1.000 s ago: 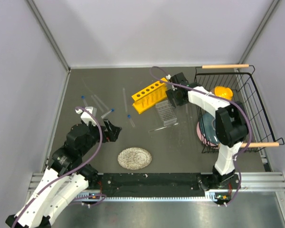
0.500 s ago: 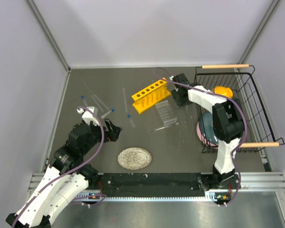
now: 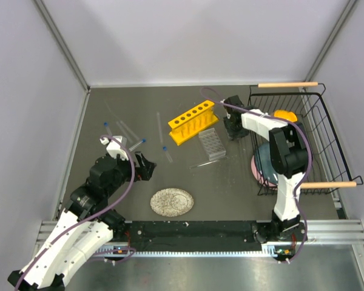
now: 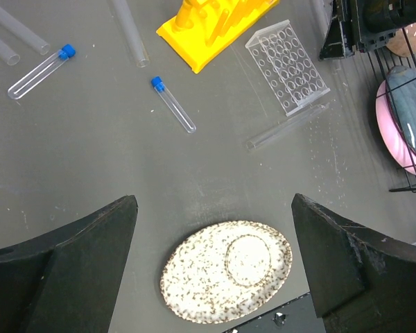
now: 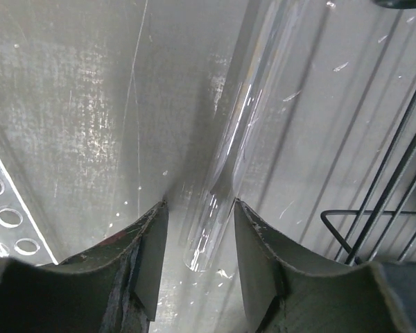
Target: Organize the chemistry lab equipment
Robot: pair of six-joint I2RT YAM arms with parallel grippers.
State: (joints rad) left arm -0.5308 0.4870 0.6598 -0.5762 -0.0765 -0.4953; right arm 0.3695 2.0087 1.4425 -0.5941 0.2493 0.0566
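The yellow six-hole rack [image 3: 193, 122] lies at the table's back middle, with the small clear gridded rack [image 3: 212, 144] just in front of it. My right gripper [image 3: 233, 124] is low at the table between the yellow rack and the basket. In the right wrist view its jaws [image 5: 200, 205] stand open on either side of a clear glass tube [image 5: 249, 132] lying on the table, with a gap on both sides. My left gripper [image 3: 144, 167] is open and empty above the table. Blue-capped vials [image 4: 173, 104] [image 4: 40, 71] and a thin tube [image 4: 288, 127] lie loose ahead of it.
A round speckled plate [image 3: 171, 202] lies near the front edge, below my left gripper [image 4: 213, 208]. The black wire basket [image 3: 303, 139] with bowls stands at the right, close to my right gripper. More clear tubes [image 3: 126, 130] lie at the back left.
My right gripper has moved right, away from the yellow rack's end toward the basket. My left arm has barely moved.
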